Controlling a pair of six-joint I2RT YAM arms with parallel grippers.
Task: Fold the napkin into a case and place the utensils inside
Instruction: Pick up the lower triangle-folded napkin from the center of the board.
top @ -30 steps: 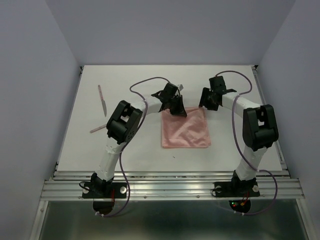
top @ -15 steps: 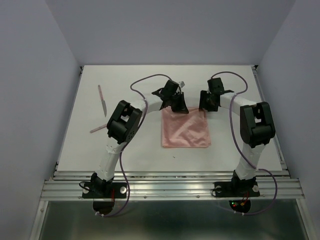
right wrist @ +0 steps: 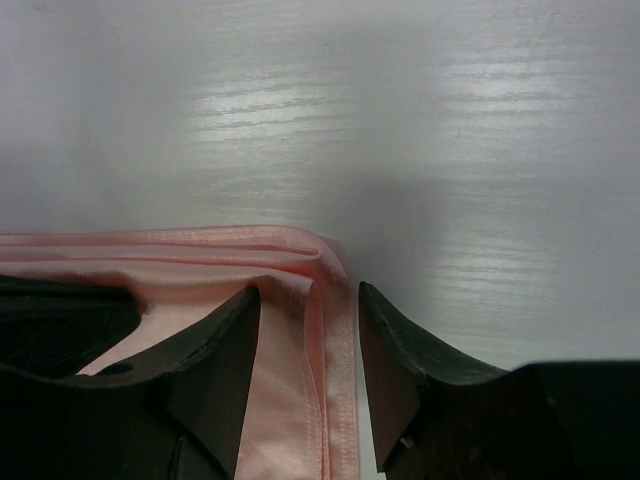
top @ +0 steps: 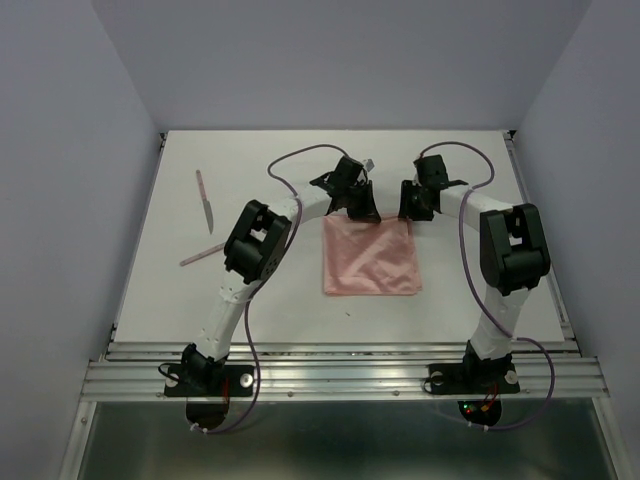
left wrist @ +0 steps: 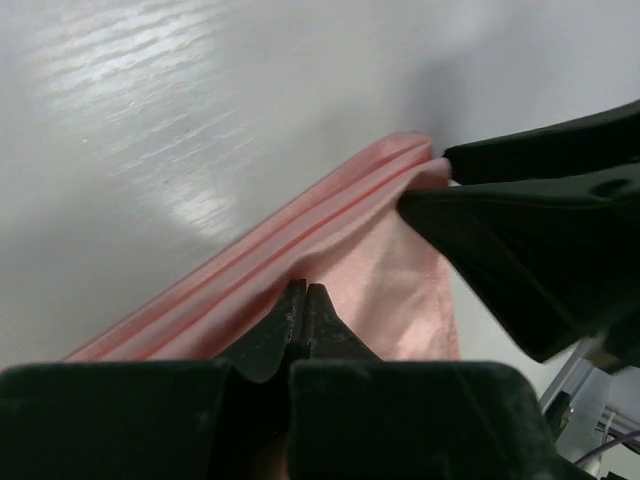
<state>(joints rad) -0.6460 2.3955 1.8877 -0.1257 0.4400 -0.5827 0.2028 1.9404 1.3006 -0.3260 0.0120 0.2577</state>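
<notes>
The napkin (top: 370,256) lies folded and wrinkled in the middle of the desk (top: 480,160). I see the left tool (left wrist: 305,300) clenched on its far hem, and the right tool (right wrist: 308,300) released, fingers straddling the far right corner. Well to the left lie a knife (top: 205,198) and a second utensil (top: 202,254).

Utensils (top: 205,197) lie well left of the napkin (top: 370,262)
</notes>
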